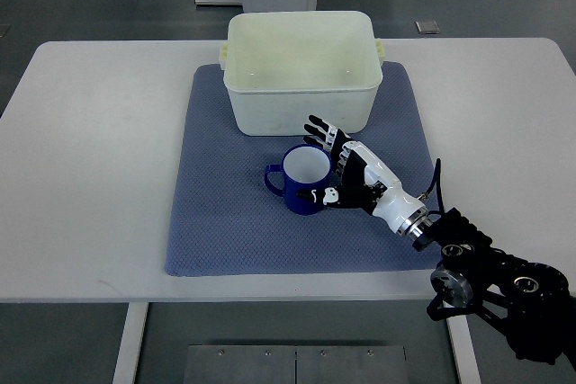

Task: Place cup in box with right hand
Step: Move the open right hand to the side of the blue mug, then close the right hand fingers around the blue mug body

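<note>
A blue cup (pixel 304 179) with a white inside stands upright on the blue mat (pixel 225 213), its handle pointing left. My right hand (pixel 337 168) comes in from the lower right and sits against the cup's right side. Its fingers are spread out past the cup's far right rim and its thumb lies by the cup's near wall, not closed around it. The cream plastic box (pixel 297 110) stands just beyond the cup at the mat's far edge, with nothing visible inside. The left arm is out of view.
The mat lies on a white table (pixel 90 177). The right arm's black joints (pixel 499 281) hang over the table's near right edge. A white post and grey floor lie beyond the table.
</note>
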Robot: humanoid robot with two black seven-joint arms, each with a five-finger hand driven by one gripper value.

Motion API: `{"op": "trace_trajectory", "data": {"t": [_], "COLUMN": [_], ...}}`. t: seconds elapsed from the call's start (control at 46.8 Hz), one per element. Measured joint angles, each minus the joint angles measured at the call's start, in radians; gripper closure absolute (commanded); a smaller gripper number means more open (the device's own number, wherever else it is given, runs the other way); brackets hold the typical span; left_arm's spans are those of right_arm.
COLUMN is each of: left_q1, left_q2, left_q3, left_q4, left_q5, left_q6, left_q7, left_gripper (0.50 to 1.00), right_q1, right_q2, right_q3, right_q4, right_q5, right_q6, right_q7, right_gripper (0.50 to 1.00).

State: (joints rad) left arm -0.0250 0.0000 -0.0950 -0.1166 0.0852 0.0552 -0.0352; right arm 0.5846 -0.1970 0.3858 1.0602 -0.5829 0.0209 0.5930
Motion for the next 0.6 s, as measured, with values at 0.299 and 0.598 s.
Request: {"op": "trace_trajectory", "data": {"t": [0.299, 0.598], "left_q1": [-0.001, -0.001], "left_q2": [0.0, 0.0], "left_q3": [0.0, 0.0], "left_q4": [0.0, 0.0], "left_q5": [0.0, 0.0], "left_q6": [0.0, 0.0], "left_q7": [0.0, 0.0], "left_gripper": [0.5, 0.5], "right_q1": [0.005, 0.008], "right_q2": [0.046, 0.067], "right_q3": [-0.002, -0.019], "right_q4": [-0.049, -0.092], "right_q5": [0.0, 0.0], "right_q6": [-0.021, -0.021], "right_q7": [0.006, 0.018], "right_gripper": [0.5, 0.5]}}
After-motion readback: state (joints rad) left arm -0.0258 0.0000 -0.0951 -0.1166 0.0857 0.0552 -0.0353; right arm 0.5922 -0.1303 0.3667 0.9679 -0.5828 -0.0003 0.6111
